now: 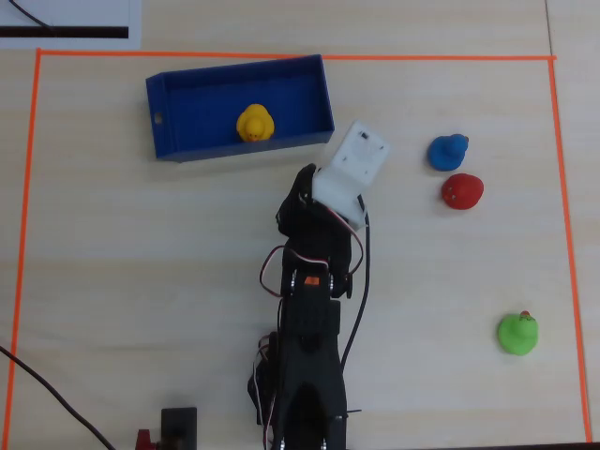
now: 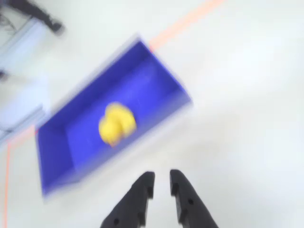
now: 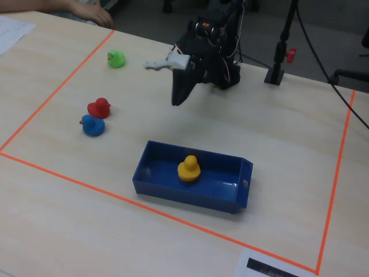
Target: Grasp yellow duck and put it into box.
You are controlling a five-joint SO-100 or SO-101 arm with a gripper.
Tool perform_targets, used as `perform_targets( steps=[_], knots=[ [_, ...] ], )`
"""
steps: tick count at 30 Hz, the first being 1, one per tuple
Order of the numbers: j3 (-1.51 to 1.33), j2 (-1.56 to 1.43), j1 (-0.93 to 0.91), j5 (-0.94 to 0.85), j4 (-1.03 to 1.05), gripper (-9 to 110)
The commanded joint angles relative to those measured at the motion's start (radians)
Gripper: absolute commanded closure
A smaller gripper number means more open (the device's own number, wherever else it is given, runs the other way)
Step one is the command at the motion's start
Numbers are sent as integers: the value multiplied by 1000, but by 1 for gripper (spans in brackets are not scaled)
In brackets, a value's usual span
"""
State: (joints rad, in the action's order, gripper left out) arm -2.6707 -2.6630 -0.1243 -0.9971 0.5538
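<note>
The yellow duck [image 1: 254,124] sits upright inside the dark-blue box [image 1: 234,71], near its middle. It also shows in the wrist view [image 2: 116,124] and the fixed view [image 3: 189,168], and so does the box [image 2: 52,161] [image 3: 184,195]. My gripper [image 2: 161,176] is empty, with a narrow gap between its jaws. It hangs above the bare table just outside the box's long wall, on the arm's side [image 3: 177,101]. In the overhead view the white camera mount covers most of it [image 1: 305,180].
A blue duck [image 1: 448,152] and a red duck [image 1: 462,191] stand together to the right of the box in the overhead view. A green duck [image 1: 517,334] stands at the lower right. Orange tape [image 1: 281,56] borders the work area.
</note>
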Motion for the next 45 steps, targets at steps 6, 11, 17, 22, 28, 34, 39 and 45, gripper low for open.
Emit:
perform_targets(
  steps=[6, 11, 17, 22, 28, 34, 39, 45],
  knots=[
    [-170, -233, 149, -78, 514, 101],
    [-267, -321, 167, -112, 578, 101],
    [-365, -446, 164, -141, 637, 101],
    [-394, -529, 170, -144, 692, 101],
    [-428, -588, 170, -149, 715, 101],
    [-439, -643, 175, -156, 746, 101],
    [-439, -647, 181, -160, 749, 101],
    [-439, -647, 181, -160, 749, 101]
  ],
)
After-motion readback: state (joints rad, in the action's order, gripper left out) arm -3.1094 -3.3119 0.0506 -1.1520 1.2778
